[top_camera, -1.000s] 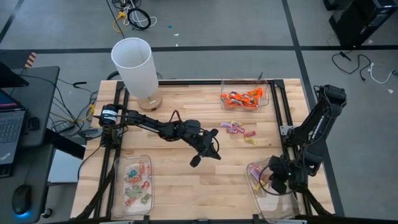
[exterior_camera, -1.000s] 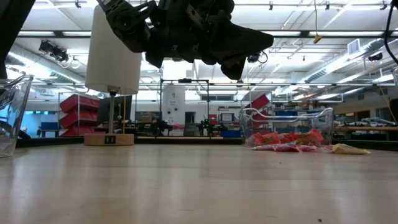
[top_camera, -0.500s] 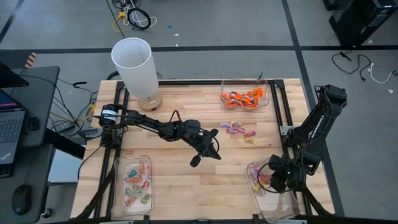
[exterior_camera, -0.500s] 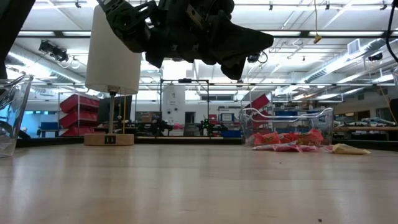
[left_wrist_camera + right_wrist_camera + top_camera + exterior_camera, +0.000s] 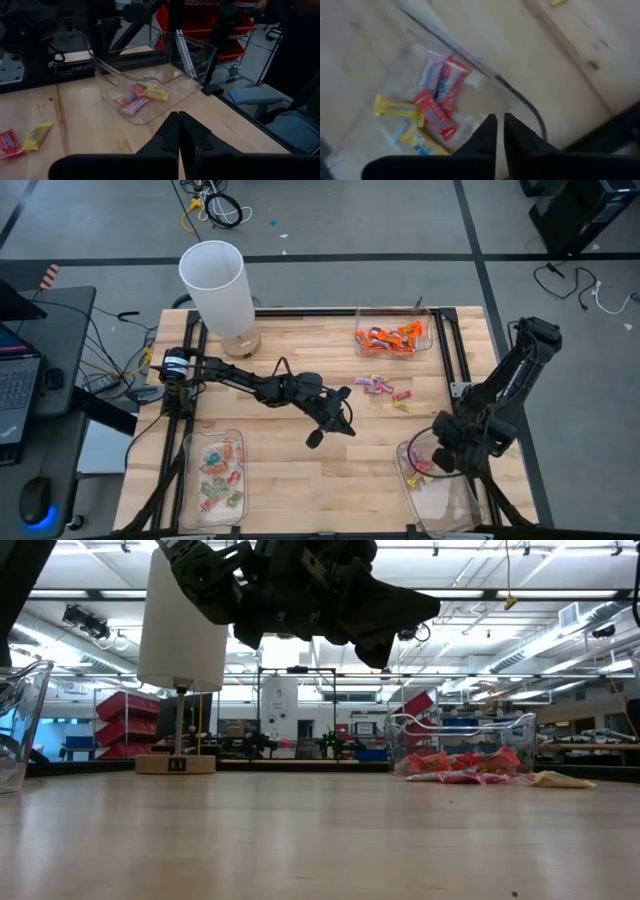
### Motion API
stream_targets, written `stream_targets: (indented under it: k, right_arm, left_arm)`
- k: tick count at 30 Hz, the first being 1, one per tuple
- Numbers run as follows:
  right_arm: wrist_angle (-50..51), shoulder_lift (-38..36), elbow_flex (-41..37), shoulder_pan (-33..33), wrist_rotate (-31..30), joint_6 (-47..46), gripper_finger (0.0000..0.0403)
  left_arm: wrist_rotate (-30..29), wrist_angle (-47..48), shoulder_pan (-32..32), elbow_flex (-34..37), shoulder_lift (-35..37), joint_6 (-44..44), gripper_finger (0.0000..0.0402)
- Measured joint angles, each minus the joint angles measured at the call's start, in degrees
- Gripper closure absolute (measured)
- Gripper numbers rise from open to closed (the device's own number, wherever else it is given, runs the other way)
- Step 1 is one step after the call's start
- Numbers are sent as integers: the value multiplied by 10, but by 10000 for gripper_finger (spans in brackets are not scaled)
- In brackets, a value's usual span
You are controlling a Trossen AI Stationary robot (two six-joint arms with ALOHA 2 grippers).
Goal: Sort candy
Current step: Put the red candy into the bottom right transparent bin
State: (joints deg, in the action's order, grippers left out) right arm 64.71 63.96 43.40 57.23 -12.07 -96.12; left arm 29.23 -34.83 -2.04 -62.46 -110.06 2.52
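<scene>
From above, the wooden counter (image 5: 300,480) stands on a grey floor, with a white lamp (image 5: 216,285) at its far edge. Loose candy (image 5: 388,390) lies mid-counter, its wrappers pointing various ways. The left end effector (image 5: 330,430), clenched and empty, hovers near the centre.

At counter height, a workshop with red bins shows behind; orange candy fills the far tray (image 5: 460,735).

The right wrist view shows the right end effector (image 5: 499,131) nearly closed, empty, above the near-right tray (image 5: 520,100), whose sweets lie at mixed angles.
</scene>
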Motion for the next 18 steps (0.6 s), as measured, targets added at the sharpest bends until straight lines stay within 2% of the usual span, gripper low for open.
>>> stream_targets:
  k: [3,10,14,18]
  right_arm:
    - [26,0,0,-10,19,0,399]
    - [71,0,0,-15,78,-36,402]
    - [73,0,4,-15,83,-47,400]
    - [86,0,43,-15,64,-44,402]
  left_arm:
    - [-1,0,0,0,0,0,399]
    - [-2,0,0,0,0,0,399]
    - [-2,0,0,0,0,0,399]
    - [-3,0,1,0,0,0,399]
